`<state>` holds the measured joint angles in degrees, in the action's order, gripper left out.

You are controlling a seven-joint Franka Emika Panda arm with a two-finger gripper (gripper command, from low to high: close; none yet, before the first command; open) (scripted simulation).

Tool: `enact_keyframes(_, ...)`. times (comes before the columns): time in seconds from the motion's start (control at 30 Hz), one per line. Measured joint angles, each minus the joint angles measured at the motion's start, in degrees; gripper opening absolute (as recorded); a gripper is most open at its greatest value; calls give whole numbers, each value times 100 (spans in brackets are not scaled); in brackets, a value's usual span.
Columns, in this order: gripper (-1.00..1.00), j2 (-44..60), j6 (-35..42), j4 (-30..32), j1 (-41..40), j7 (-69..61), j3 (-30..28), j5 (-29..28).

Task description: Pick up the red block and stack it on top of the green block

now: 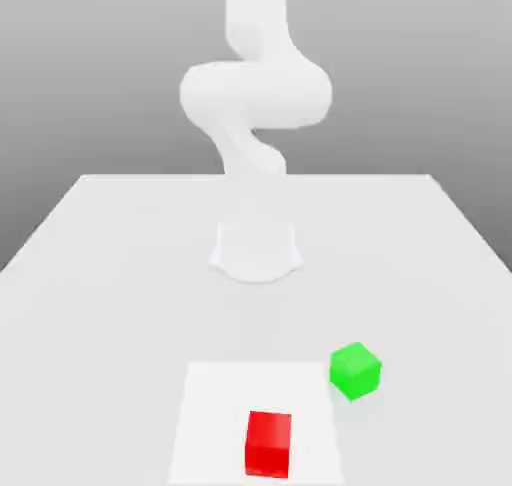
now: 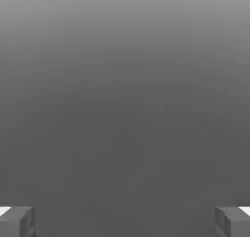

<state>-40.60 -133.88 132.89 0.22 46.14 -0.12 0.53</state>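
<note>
**Blocks apart, gripper wide**

The gripper [image 2: 125, 221] stood wide open, holding nothing (grey fingertips [image 2: 17, 221] far apart). On the white table [image 1: 90, 274], the red block [image 1: 269, 443] lay on a lighter square patch [image 1: 215, 414]; the green block [image 1: 355, 370] sat near it, toward the exterior view's right.

Arm [image 1: 255, 94]: upper part cut off by the exterior view's top edge.
Red block [image 1: 269, 443]: nearly at the bottom edge; underside hidden.
Green block [image 1: 355, 370]: far faces hidden.
Gripper [image 2: 125, 221]: fingertips [image 2: 17, 221] cut off at the hand view's corners.
Grey surface beyond: featureless, possibly backdrop; cannot tell.
</note>
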Motion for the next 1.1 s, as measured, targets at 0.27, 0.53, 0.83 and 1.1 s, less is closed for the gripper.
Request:
enact_keyframes(0.27, 0, 1699, -679, 359, 42, 118, 16, 144)
enact_keyframes(0.53, 0, 3360, -1346, 711, 57, 318, 79, 164)
enact_keyframes(0.83, 0, 5226, -2173, 1044, 157, 735, 2, -108)
enact_keyframes(1.1, -100, 6169, -2940, 928, 143, 750, 18, -112)
